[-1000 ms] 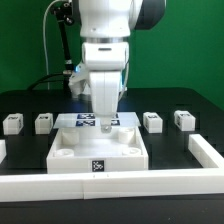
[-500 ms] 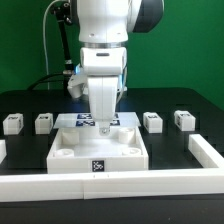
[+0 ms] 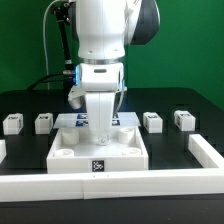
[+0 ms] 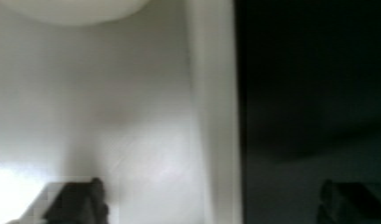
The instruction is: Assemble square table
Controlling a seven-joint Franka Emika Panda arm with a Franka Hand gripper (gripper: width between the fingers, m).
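Observation:
The square table top (image 3: pixel 98 152) lies flat on the black table, a tag on its front edge. My gripper (image 3: pixel 103 137) hangs straight down over its far middle part. In the wrist view the top (image 4: pixel 116 110) fills one side as a blurred white surface with a straight edge, and black table lies beyond it. My gripper (image 4: pixel 213 205) is open and empty, with one dark fingertip (image 4: pixel 71 200) over the white top and the other over the black table. Four short legs lie in a row: two at the exterior view's left (image 3: pixel 12 123) (image 3: pixel 43 122), two at its right (image 3: pixel 152 121) (image 3: pixel 184 119).
The marker board (image 3: pixel 75 120) lies just behind the table top, partly hidden by my arm. Long white L-shaped rails run along the front (image 3: pixel 110 186) and the exterior view's right (image 3: pixel 205 150). A green wall stands behind.
My arm has come down toward the table top and shifted slightly to the exterior view's left. The parts have not moved.

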